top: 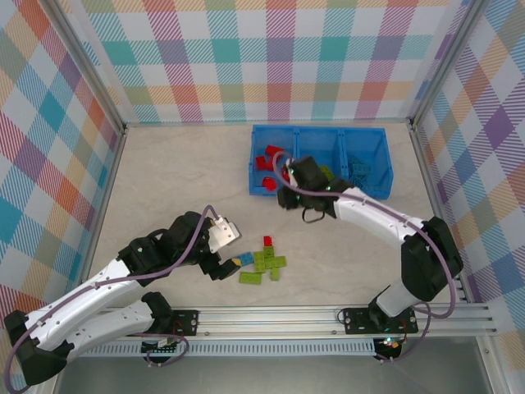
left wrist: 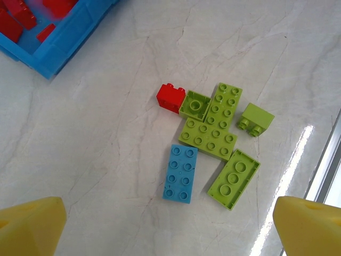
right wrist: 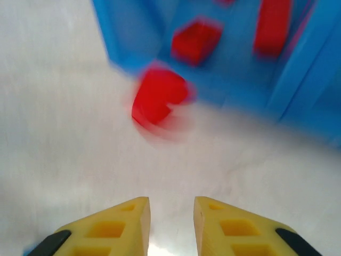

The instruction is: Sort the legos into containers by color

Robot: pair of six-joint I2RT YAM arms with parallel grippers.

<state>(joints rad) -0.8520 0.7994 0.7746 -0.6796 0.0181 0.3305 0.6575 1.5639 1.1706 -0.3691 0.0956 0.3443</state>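
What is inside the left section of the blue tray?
Several red bricks lie in the left section of the tray. The right arm hangs over that section's right side, so whatever lies beneath it is hidden.

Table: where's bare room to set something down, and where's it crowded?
Bare: the wide stretch of table left of the blue tray, up to the left wall; also between the loose bricks and the right arm's base. Crowded: around those bricks.
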